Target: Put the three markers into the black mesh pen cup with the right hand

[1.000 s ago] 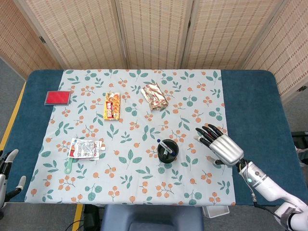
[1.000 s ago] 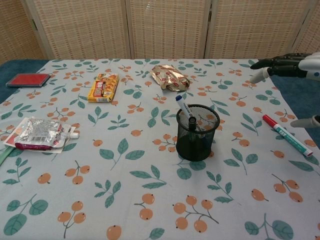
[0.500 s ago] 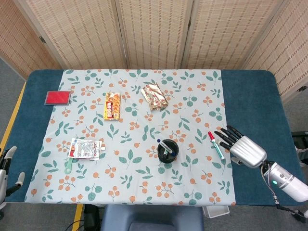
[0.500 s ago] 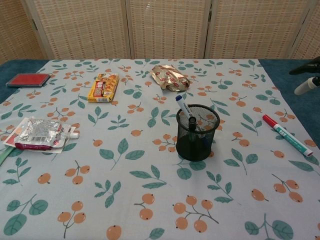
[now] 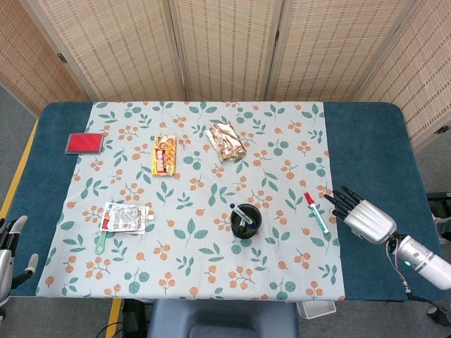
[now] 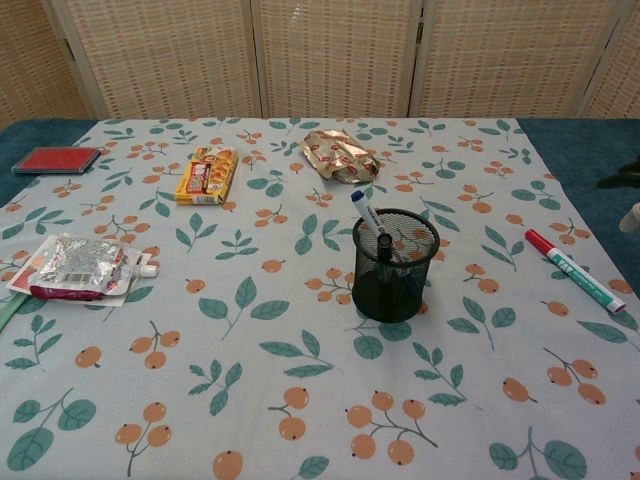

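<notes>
The black mesh pen cup [image 5: 246, 220] [image 6: 395, 264] stands upright near the middle of the floral cloth. Two markers lean inside it, one with a blue cap [image 6: 365, 212] sticking out toward the left. A third marker with a red cap and green print [image 5: 316, 212] [image 6: 575, 270] lies flat on the cloth to the cup's right. My right hand [image 5: 363, 217] hovers over the blue table edge just right of that marker, fingers spread and empty; only its fingertips [image 6: 630, 180] show in the chest view. My left hand [image 5: 14, 243] is held up over the table's front left corner, fingers apart.
On the cloth lie a gold snack wrapper [image 5: 227, 140], a yellow snack box [image 5: 164, 154], a silver pouch [image 5: 124, 217] with a green utensil [image 5: 101, 243] beside it, and a red pad [image 5: 84, 143] on the blue table [image 5: 366, 148] at far left.
My right hand has drawn back to the right, away from the cup, uncovering the red-capped marker on the cloth. It has nearly left the chest view. The left hand barely moved.
</notes>
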